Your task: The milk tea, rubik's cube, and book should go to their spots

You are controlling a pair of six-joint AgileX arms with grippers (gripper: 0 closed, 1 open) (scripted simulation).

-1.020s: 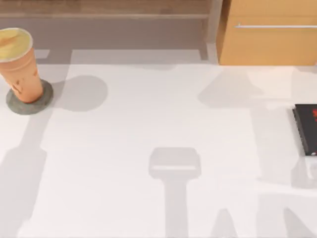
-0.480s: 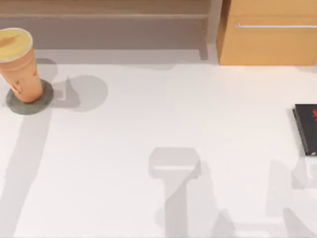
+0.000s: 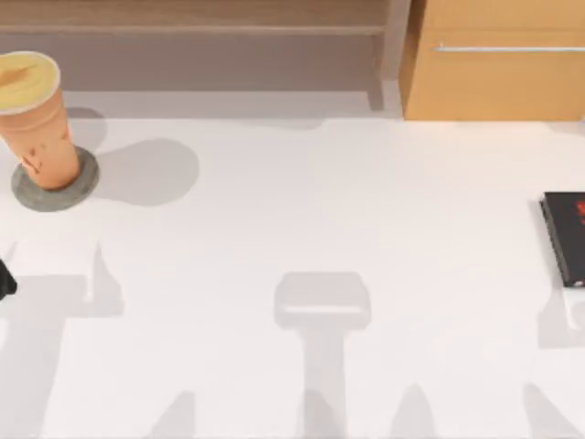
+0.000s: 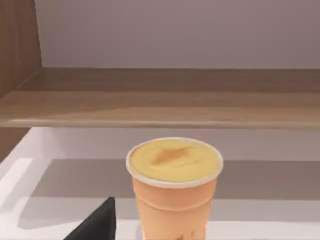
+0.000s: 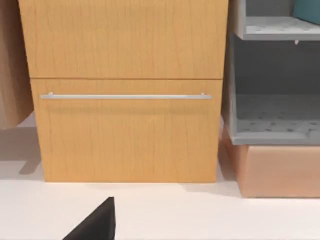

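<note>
- Presently, the milk tea (image 3: 37, 114) stands upright on a grey coaster (image 3: 80, 187), apparently its spot.
- Left tool (image 3: 5, 279) sits near the cup, on the tabletop's (image 3: 320, 210) left edge; finger state indeterminable.
- Black book (image 3: 567, 238) lies far right.

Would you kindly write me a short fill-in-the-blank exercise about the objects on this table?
1. The tall orange-tan milk tea cup stands on a round grey ____.
2. The cup sits near the table's ____ edge in the top view.
3. The thin black book bears a ____ mark.
4. The wooden drawer has a long ____ handle.

Missing words: coaster; left; red; silver
</note>
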